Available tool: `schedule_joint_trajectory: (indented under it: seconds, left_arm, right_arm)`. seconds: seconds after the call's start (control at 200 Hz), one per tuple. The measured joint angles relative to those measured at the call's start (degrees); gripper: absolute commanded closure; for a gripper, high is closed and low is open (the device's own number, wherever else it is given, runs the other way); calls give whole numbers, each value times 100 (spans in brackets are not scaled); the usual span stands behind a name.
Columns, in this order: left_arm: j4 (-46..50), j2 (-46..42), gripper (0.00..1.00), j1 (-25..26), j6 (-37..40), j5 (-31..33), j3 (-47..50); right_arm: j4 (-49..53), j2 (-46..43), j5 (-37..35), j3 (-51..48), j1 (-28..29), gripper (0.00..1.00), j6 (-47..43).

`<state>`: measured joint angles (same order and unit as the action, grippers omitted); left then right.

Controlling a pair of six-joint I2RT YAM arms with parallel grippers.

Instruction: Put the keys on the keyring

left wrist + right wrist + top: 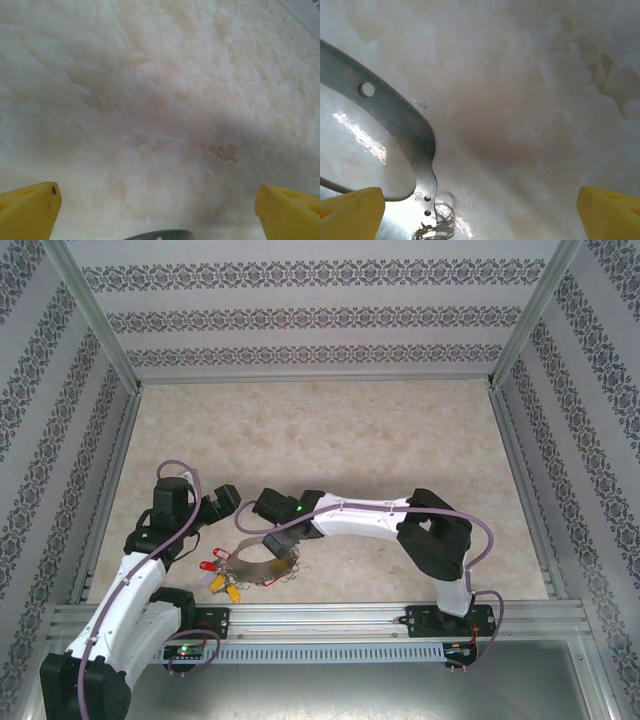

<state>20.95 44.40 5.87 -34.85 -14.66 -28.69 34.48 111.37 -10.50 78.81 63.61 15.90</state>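
The keyring (262,566) is a thin grey oval loop lying on the table near the front edge, with small silvery rings (437,227) along its rim. Two red-tagged keys (207,565) and two yellow-tagged keys (224,586) lie at its left end. My left gripper (221,506) hovers just behind the tags; in the left wrist view it (159,210) is open, with a sliver of the loop (159,234) at the bottom edge. My right gripper (268,516) is over the loop's far side and it (481,212) is open; the grey band (395,117) curves past its left fingertip (352,212). Nothing is held.
The marbled tabletop (330,440) stretches far behind the keyring. Patterned walls enclose three sides. An aluminium rail (330,618) with the arm bases runs along the near edge, close to the keyring. Purple cables (180,466) loop over both arms.
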Motion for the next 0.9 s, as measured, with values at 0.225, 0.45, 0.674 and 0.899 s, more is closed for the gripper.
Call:
schedule_joint_trajectory:
  seconds: [0.225,0.45,0.674,0.899]
  left_arm:
    - [-24,55,0,-48,7,26,0]
    - [-26,-52,0,-114,7,149,0]
    - [-24,-55,0,-151,13,177,0]
    - [-24,-138,0,-151,17,164,0]
  right_arm:
    - [409,442,-302,577,164,2,-114]
    - [737,732,-581,844,216,2,-173]
    - [850,931,-761,946,216,2,-243]
    - [879,935,-782,964,146,2,-297]
